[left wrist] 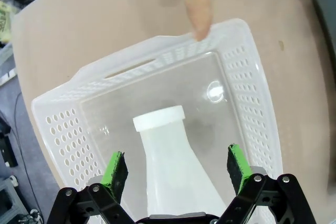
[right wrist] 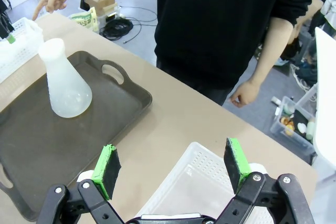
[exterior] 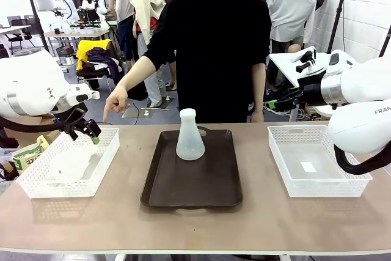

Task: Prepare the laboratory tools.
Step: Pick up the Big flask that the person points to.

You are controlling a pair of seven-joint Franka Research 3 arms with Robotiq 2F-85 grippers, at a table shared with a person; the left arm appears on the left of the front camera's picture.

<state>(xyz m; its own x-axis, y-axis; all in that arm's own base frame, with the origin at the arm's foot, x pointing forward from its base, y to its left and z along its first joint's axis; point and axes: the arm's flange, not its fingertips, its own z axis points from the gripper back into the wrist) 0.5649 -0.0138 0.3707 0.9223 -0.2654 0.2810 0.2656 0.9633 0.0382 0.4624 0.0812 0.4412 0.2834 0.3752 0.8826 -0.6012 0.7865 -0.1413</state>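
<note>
One frosted-white conical flask [exterior: 190, 136] stands upright on the dark brown tray [exterior: 208, 187]; it stands there too in the right wrist view [right wrist: 64, 82]. The second flask [left wrist: 168, 166] lies on its side in the left white mesh basket [left wrist: 157, 51], neck toward the far wall. My left gripper [left wrist: 176, 169] hangs open just above it, one green pad on each side of its body, neither touching it. From the front, that gripper [exterior: 85, 132] hovers over the basket's far end. My right gripper [right wrist: 171, 167] is open and holds nothing, above the right basket [right wrist: 194, 182].
A person stands at the far side, with a hand [exterior: 116, 102] pointing a finger [left wrist: 198, 9] down at the left basket's far rim. The right basket [exterior: 314, 160] holds only a small label. Bare tabletop lies in front of the tray and baskets.
</note>
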